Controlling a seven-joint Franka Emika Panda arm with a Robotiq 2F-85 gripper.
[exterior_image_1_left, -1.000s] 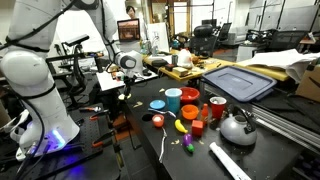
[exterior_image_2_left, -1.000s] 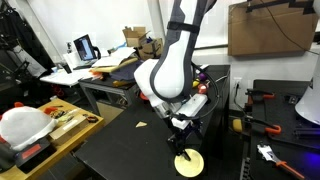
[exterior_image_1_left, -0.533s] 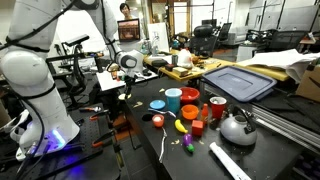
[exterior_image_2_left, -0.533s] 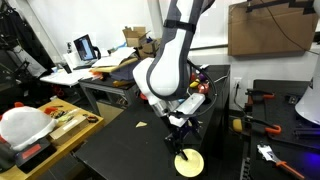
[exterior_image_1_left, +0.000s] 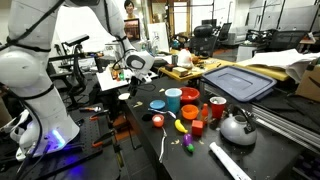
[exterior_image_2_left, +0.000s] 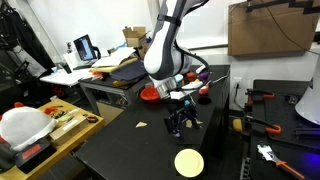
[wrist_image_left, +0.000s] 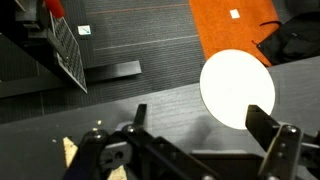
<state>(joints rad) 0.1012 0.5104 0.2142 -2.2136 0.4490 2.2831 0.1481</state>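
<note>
My gripper (exterior_image_2_left: 178, 127) hangs open and empty over the black table (exterior_image_2_left: 120, 150). A pale yellow round disc (exterior_image_2_left: 189, 161) lies flat on the table a little in front of it and below it. In the wrist view the disc (wrist_image_left: 237, 88) lies just beyond the two open fingers (wrist_image_left: 200, 125), close to the right one, with nothing between the jaws. An orange sheet (wrist_image_left: 235, 25) lies past the disc. In an exterior view the gripper (exterior_image_1_left: 134, 74) is at the table's left end, left of the cluster of kitchen items.
A blue plate (exterior_image_1_left: 157, 104), teal cup (exterior_image_1_left: 173, 99), red bowl (exterior_image_1_left: 190, 96), red cup (exterior_image_1_left: 217, 108), banana (exterior_image_1_left: 181, 126) and metal kettle (exterior_image_1_left: 237, 127) stand on the table. A blue bin lid (exterior_image_1_left: 238, 82) lies behind them. A desk with a laptop (exterior_image_2_left: 85, 47) stands beyond.
The gripper has risen and drawn back from just above the disc. The disc now lies uncovered on the table. The jaws stayed open.
</note>
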